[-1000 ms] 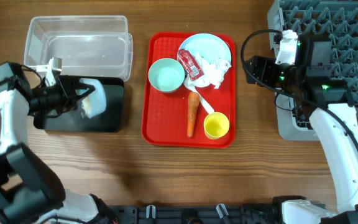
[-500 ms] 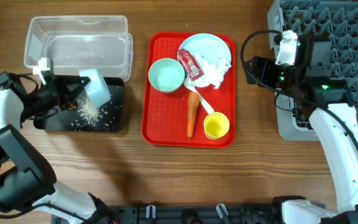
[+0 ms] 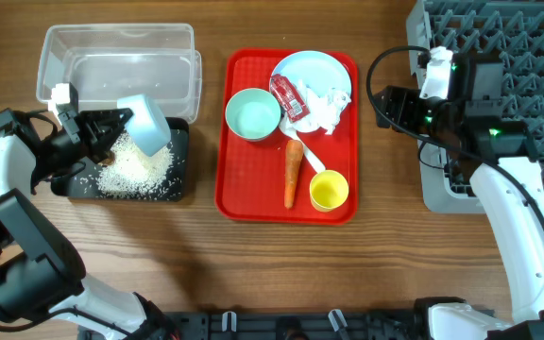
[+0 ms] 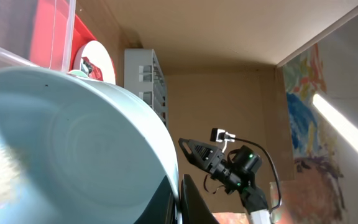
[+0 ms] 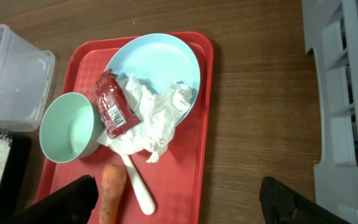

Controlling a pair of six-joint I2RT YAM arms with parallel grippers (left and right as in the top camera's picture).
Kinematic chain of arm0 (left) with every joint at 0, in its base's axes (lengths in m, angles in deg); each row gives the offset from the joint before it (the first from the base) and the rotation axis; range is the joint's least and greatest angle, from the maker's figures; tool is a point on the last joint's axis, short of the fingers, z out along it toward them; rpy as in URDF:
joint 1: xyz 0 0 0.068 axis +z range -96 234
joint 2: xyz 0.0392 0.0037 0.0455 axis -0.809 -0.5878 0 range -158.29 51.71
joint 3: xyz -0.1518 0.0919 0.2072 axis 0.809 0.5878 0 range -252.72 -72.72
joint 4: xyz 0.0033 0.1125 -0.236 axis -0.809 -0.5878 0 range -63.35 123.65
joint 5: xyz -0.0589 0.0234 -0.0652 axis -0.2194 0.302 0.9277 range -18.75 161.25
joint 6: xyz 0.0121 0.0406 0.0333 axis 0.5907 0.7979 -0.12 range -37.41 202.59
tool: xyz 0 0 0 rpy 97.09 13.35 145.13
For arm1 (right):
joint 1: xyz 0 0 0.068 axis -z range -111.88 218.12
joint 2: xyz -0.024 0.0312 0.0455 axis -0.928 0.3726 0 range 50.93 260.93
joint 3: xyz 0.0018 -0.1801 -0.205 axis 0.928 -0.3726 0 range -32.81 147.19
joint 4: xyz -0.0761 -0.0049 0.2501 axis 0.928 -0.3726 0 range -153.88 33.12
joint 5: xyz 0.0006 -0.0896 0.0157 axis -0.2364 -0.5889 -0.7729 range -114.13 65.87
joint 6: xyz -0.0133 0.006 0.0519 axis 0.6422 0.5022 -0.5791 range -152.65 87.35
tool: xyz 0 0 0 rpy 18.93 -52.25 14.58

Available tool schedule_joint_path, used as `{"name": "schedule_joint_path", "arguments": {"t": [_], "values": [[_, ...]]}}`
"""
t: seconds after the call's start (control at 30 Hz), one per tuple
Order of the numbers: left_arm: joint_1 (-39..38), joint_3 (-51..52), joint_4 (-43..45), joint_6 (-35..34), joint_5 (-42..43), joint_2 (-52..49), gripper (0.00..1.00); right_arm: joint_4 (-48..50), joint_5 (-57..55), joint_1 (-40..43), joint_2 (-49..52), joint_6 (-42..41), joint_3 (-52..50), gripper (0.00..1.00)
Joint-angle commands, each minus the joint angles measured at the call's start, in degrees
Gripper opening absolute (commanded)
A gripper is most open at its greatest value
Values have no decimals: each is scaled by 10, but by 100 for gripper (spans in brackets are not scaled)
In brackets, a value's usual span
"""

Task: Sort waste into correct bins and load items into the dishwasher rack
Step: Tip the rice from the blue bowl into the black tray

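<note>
2 bins: clear bin [image 3: 121, 71], black bin [image 3: 179, 142] w/ rice [image 3: 135, 168] heap. L gripper [image 3: 111, 127] clenched on blue bowl [image 3: 147, 127], tipped over black bin. Tray [image 3: 253, 179]: 1 mint bowl [image 3: 253, 113], plate [image 3: 314, 71], wrapper [image 3: 288, 97], napkin [image 3: 327, 109], carrot [image 3: 292, 175], spoon [image 3: 312, 162], cup [image 3: 329, 191]. R gripper [image 3: 383, 106] spread wide, holding nothing, btw tray & rack [image 3: 527, 47].

**Red tray on a wooden table, a painted wall beyond**

A flat red tray [image 3: 244, 184] lies at the middle of the table [image 3: 272, 274], its long sides running from front to back. It has rounded corners and a low raised rim. The right wrist view shows the same tray [image 5: 194, 165] from closer, with bare wood [image 5: 260, 93] to its right. The tabletop is brown, with the grain running left to right. The left wrist view takes in a beige wall [image 4: 216, 93]. Beside it hangs a painting [image 4: 303, 106] in blue, orange and yellow strokes, with a bright band of light [image 4: 347, 124] slanting past it.
</note>
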Motion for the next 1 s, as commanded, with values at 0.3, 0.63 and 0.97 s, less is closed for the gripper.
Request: {"name": "schedule_joint_path", "arguments": {"t": [0.3,0.63,0.97], "values": [[5,3,0,-35,22,-2,4,-2,-14,-1,3,0,9,87],[0,3,0,-21,22,2,4,-1,-14,-1,3,0,9,87],[-104,1,31,45,-70,108,4,3,-14,-1,3,0,9,89]]}}
